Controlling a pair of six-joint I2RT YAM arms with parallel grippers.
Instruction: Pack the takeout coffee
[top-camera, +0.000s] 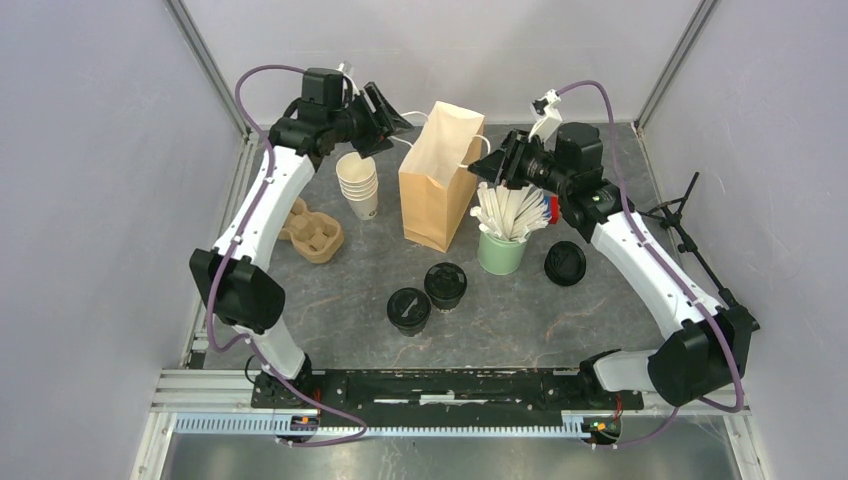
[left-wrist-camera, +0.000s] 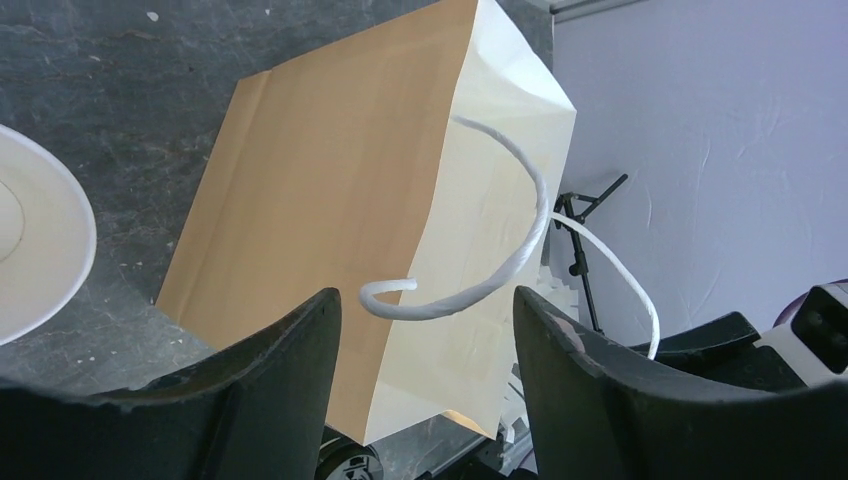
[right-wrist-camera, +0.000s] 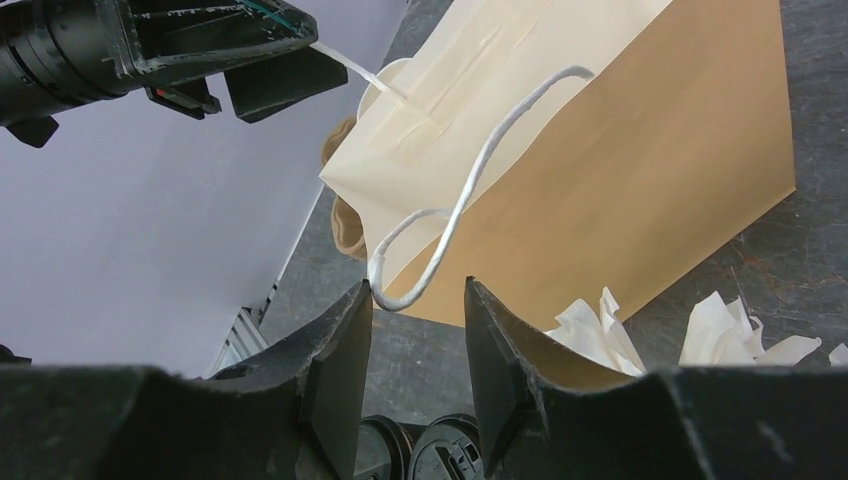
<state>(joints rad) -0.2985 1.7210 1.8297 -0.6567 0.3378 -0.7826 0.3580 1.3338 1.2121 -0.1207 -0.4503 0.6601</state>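
Two small cream cups with black lids (top-camera: 409, 310) (top-camera: 445, 285) stand on the table in front of the upright brown paper bag (top-camera: 435, 190). Their lids show at the bottom of the right wrist view (right-wrist-camera: 450, 455). My left gripper (top-camera: 400, 118) is open at the bag's top left. One white handle loop (left-wrist-camera: 500, 275) hangs between its fingers, with the gripper (left-wrist-camera: 425, 296) not closed on it. My right gripper (top-camera: 483, 168) is open at the bag's top right. The other handle loop (right-wrist-camera: 470, 190) reaches between its fingers at the gripper (right-wrist-camera: 417, 290) and touches the left one.
A stack of lidless cream cups (top-camera: 359, 185) and a cardboard cup carrier (top-camera: 312, 232) sit left of the bag. A green cup of white sticks (top-camera: 501, 250) stands right of it, under my right arm. A loose black lid (top-camera: 565, 263) lies further right.
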